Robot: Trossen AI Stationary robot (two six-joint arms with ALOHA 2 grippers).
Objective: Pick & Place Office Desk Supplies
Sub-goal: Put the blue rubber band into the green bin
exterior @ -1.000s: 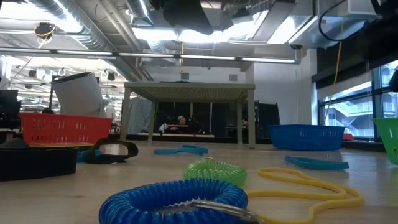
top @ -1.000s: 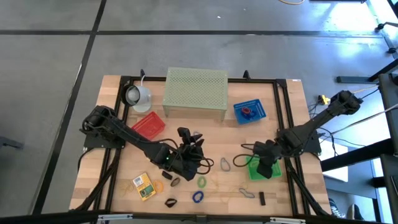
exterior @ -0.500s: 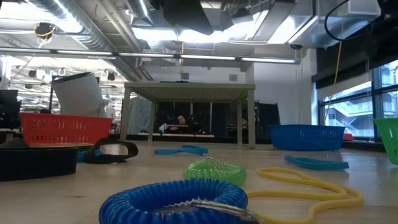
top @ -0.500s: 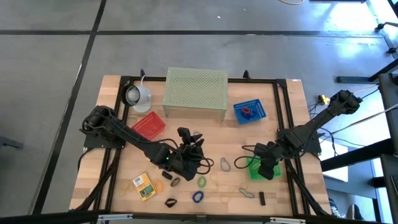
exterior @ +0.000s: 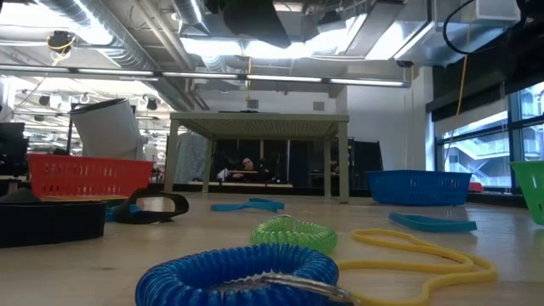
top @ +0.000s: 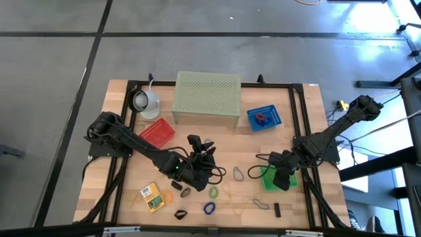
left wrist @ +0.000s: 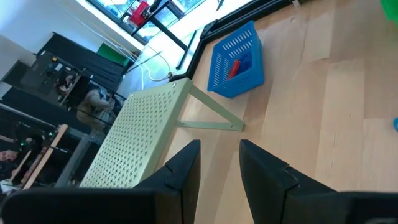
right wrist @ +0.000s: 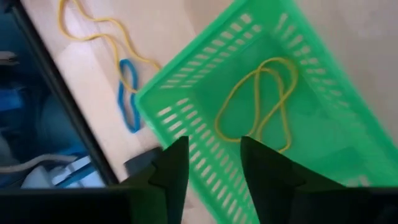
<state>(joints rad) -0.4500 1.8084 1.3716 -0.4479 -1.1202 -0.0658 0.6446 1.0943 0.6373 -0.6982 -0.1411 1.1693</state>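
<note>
My right gripper [right wrist: 214,163] hovers open over the green basket [top: 276,179] at the table's right. A yellow rubber band [right wrist: 258,99] lies loose on the basket's floor, below the fingers. My left gripper [left wrist: 221,165] stands open near the table's middle [top: 200,159] with nothing between its fingers. Loose supplies lie near the front edge: a green coiled loop [top: 214,192], a blue coiled loop [top: 209,208], a black clip [top: 180,214], a blue rubber band [top: 237,173] and a yellow packet [top: 152,196].
The pale green perforated stand [top: 207,99] stands at the back middle. A blue basket [top: 264,117] with a red item is to its right, a red basket [top: 156,133] and a white cup [top: 145,101] to its left. A blue band [right wrist: 127,96] lies beside the green basket.
</note>
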